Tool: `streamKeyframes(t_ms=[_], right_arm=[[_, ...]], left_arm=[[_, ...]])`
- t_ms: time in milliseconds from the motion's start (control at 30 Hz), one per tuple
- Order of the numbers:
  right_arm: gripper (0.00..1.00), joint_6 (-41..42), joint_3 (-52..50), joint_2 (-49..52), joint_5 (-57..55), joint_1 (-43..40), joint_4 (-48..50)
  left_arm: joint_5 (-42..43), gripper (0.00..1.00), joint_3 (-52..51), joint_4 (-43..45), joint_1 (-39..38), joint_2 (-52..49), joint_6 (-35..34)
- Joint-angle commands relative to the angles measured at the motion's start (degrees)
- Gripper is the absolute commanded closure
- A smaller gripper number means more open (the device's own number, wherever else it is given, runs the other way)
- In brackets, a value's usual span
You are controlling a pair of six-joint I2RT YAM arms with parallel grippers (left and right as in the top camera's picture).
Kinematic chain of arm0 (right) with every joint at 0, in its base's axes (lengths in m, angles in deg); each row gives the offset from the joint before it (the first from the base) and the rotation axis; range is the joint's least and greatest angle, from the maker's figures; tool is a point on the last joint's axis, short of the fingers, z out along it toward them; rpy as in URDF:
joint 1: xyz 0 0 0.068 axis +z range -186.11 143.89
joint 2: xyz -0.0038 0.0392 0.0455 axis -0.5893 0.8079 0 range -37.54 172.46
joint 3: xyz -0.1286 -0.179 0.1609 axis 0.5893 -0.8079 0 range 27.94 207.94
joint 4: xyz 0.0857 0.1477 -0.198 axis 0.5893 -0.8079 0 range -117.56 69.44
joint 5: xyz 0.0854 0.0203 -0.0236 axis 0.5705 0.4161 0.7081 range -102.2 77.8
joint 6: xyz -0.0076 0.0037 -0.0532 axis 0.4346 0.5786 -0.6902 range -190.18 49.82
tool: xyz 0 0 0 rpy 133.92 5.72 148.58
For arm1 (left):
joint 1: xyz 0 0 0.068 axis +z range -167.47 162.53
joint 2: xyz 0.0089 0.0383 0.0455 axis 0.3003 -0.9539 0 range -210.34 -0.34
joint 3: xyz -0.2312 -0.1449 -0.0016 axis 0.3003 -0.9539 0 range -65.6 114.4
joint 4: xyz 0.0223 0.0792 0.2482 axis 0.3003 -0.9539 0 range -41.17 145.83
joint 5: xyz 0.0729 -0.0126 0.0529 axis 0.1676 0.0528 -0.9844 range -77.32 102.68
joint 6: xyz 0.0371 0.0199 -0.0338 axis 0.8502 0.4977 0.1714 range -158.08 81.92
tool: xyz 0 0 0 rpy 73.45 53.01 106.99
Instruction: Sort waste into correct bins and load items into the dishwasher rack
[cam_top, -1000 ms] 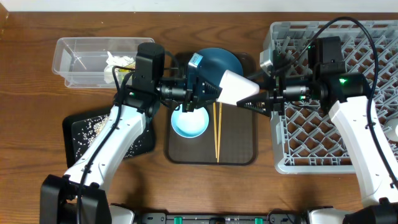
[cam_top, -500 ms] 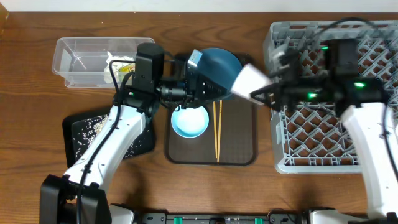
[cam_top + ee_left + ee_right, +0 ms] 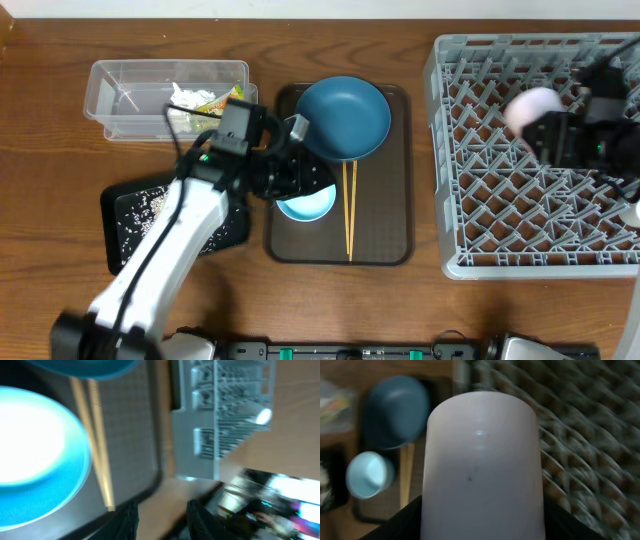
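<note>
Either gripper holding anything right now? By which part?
Right gripper holds the pale cup by its sides, at the end nearest the wrist. Left gripper is open, empty.

wooden table (image 3: 50, 150) carries clear tub (image 3: 125, 100), black tray (image 3: 118, 200), brown tray (image 3: 385, 220), rack (image 3: 520, 240).

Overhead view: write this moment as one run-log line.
right gripper: shut on pale pink cup, over light-grey pegged plastic rack | left gripper: open, by small blue-lined bowl

Bright even light, soft shadows, overhead view sharp but smeared at right edge, both wrist views motion-blurred, glare spot on pink cup (image 3: 480, 470), bowl (image 3: 30, 455) washed out
</note>
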Motion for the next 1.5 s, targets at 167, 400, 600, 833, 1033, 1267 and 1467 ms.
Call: streamKeyframes(t_ms=[167,400,600,833,1033,1267,1467], right_arm=[[0.73,4.85,6.69,10.84,-15.87,-6.64,-10.25],[0.76,5.46,13.03,22.97,-18.93,-10.86,-14.86],[0.77,5.9,13.84,29.81,-18.71,-15.26,-14.69],[0.77,7.1,13.84,34.4,-17.49,-18.23,-12.72],[0.78,7.13,13.81,35.98,-16.02,-18.45,-10.27],[0.78,7.13,13.42,36.13,-15.87,-18.47,-8.76],[0.77,7.1,11.06,36.15,-15.67,-18.4,-7.63]], left_arm=[[-18.49,0.63,0.59,-2.34,-0.02,14.08,5.16],[-19.41,0.63,0.59,-4.02,-0.02,15.91,5.14],[-19.5,0.63,0.59,-4.46,-0.02,15.91,5.14],[-19.63,0.63,0.59,-4.48,-0.02,15.91,5.14],[-19.63,0.63,0.59,-4.81,-0.02,15.91,5.14],[-19.63,0.63,0.59,-5.27,-0.02,15.91,5.14],[-19.63,0.63,0.57,-5.4,-0.02,15.91,5.14]])
